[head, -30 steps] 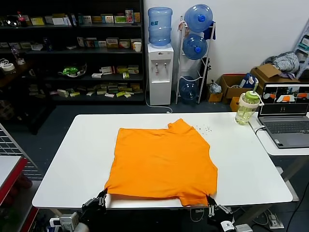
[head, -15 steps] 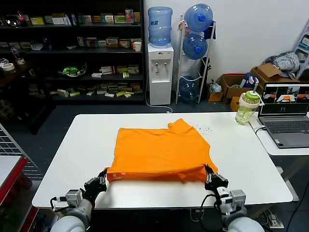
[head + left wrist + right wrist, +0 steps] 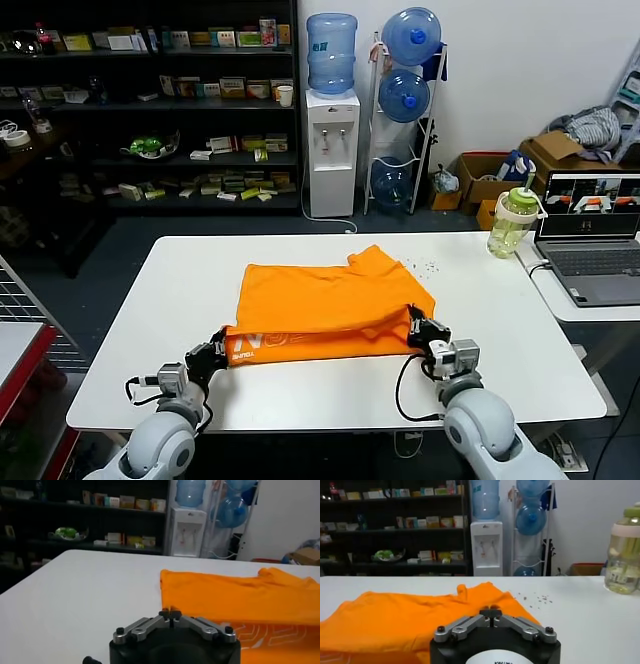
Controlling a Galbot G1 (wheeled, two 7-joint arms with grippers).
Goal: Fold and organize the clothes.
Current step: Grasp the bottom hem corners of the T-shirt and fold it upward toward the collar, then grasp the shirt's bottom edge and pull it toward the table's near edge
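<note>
The orange T-shirt (image 3: 330, 300) lies on the white table (image 3: 520, 340), its near hem lifted and carried over the body, so the white lettering shows on the turned-up strip. My left gripper (image 3: 222, 346) is shut on the hem's left corner; the shirt also shows in the left wrist view (image 3: 240, 600), where that gripper (image 3: 170, 613) pinches the fabric edge. My right gripper (image 3: 414, 325) is shut on the hem's right corner; in the right wrist view (image 3: 490, 611) it pinches the orange cloth (image 3: 395, 620).
A green-lidded water bottle (image 3: 512, 222) stands at the table's far right corner, with a laptop (image 3: 594, 236) on a side table beyond. Small specks (image 3: 425, 267) lie on the table behind the shirt. Shelves and a water dispenser (image 3: 331, 150) stand behind.
Both grippers have moved away from me with the shirt's hem, folding it over the body. The white lettering has come into view.
</note>
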